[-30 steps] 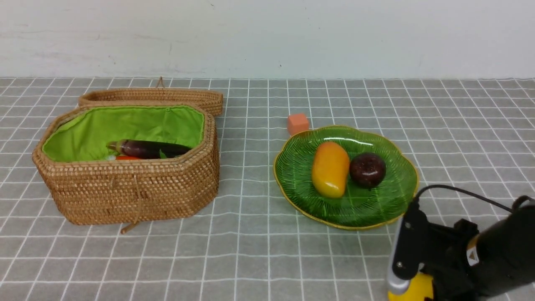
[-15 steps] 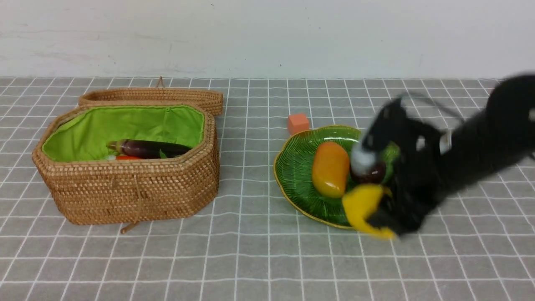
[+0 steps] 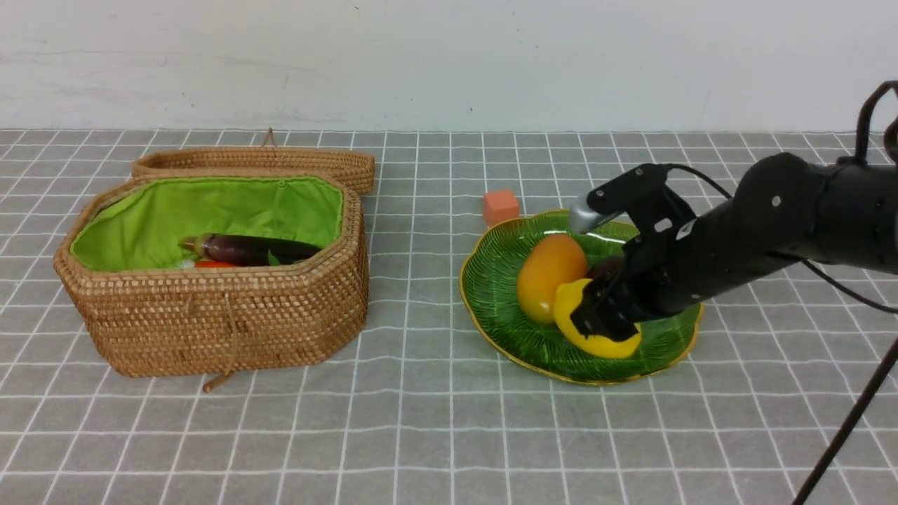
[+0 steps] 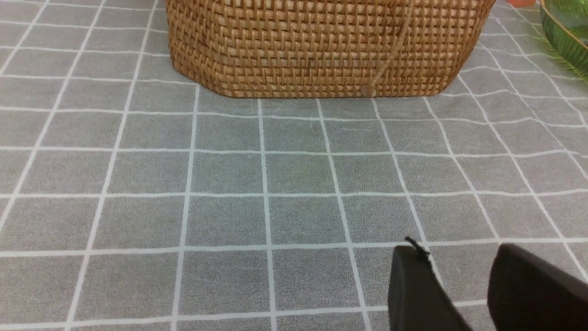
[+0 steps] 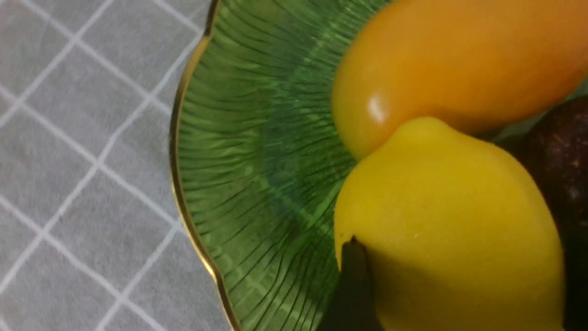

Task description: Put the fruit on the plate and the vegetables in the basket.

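Here, the lemon [image 5: 450, 220] lies between the right jaws.

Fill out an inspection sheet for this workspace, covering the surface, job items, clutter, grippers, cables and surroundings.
Surface: gray cloth with white grid lines, slightly wavy.
Fruit: mango, lemon and dark round fruit on the green plate.
Vegetables: eggplant and red-orange piece in the basket; radish not clearly visible.
Lid: behind the basket.
Clutter: orange cube beside the plate's far rim.
Right gripper: at the lemon; firmness of grip unclear.
Left gripper: fingers apart, nothing between them.
Cables: black cable along the right arm.
Surroundings: white wall, faint marks.
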Controlling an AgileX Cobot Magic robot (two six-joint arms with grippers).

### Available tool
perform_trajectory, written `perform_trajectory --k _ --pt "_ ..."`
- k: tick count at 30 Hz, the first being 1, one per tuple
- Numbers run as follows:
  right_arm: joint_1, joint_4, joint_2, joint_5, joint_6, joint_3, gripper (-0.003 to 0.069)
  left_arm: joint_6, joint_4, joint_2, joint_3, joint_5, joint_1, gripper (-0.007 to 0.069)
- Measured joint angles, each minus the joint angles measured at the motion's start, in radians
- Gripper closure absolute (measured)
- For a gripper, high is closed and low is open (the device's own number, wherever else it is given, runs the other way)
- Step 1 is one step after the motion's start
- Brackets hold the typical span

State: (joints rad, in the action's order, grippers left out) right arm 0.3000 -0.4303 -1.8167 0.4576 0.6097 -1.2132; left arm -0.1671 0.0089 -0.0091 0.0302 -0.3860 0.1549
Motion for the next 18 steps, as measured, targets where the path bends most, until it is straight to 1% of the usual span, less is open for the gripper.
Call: perform_trajectory --k 3,4,5,7,9,11,12,13,17,18 --pt "0.0 0.026 0.004 0.008 -0.041 0.0 0.0028 0.0 0.0 0.0 0.0 0.0 0.0 0.0386" --pt "0.0 0.029 0.006 0.012 -0.045 0.0 0.0017 0.0 0.0 0.0 0.0 0.0 0.0 0.0386" --pt "0.0 0.046 0.015 0.036 -0.052 0.0 -0.0009 0.0 0.0 0.0 0.0 0.0 0.0 0.0386" --pt "0.0 0.057 0.032 0.069 -0.057 0.0 -0.0017 0.0 0.0 0.0 0.0 0.0 0.0 0.0386" --pt "0.0 0.074 0.077 0.141 -0.064 0.0 -0.0005 0.0 0.0 0.0 0.0 0.0 0.0 0.0386" --pt "0.0 0.085 0.139 0.221 -0.09 0.0 0.0042 0.0 0.0 0.0 0.0 0.0 0.0 0.0386" --pt "0.0 0.087 0.153 0.237 -0.092 0.0 0.0054 0.0 0.0 0.0 0.0 0.0 0.0 0.0386" --pt "0.0 0.1 0.209 0.305 -0.121 0.0 0.0111 0.0 0.0 0.0 0.0 0.0 0.0 0.0386" --pt "0.0 0.156 0.357 0.487 -0.208 0.0 0.0293 0.0 0.0 0.0 0.0 0.0 0.0 0.0386" --pt "0.0 0.174 0.395 0.54 -0.243 0.0 0.0361 0.0 0.0 0.0 0.0 0.0 0.0 0.0386"
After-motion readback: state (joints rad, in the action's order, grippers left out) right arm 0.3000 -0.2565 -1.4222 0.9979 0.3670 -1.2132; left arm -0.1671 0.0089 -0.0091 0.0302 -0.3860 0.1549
